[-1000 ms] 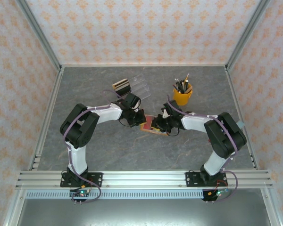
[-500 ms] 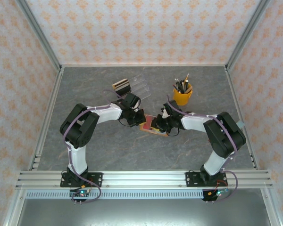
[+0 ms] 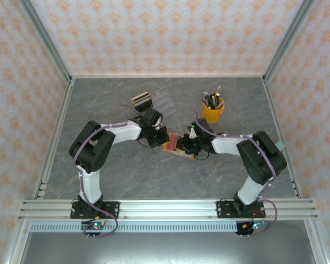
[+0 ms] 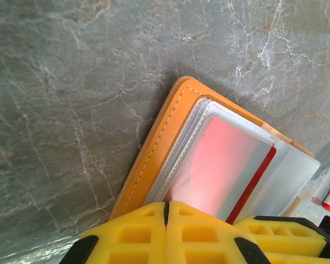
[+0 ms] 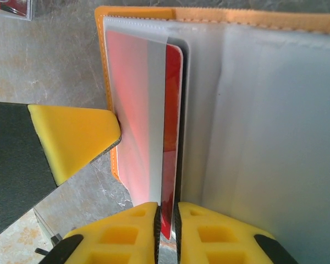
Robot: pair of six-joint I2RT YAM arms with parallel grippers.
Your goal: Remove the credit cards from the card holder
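While your left arm has held its place over the last second, your right gripper (image 5: 166, 226) has edged a little closer in over the card holder (image 3: 172, 147) and its fingers have drawn together. They now stand just open around the near end of the red card (image 5: 173, 121), with only a thin slit between them. The left gripper (image 4: 166, 219) has its fingers pressed tight together, and their tip bears on the orange rim of the holder, apparently pinning it.

The holder lies open on the table (image 4: 71, 82) near the middle, between the two grippers, its clear sleeves (image 5: 264, 137) facing up. To my eye this means you do not yet have the grip you need. The card is not yet caught, and closing the right fingers on it looks like the next step.

From above, the two wrists cover most of the holder, so you cannot see the finger gap there. Your left wrist view cuts off just where the fingers meet the holder. I cannot tell whether the right fingers will also catch the plastic sleeve along with the card. A dark edge beside the red card may be a second one. How many cards are inside is unclear.
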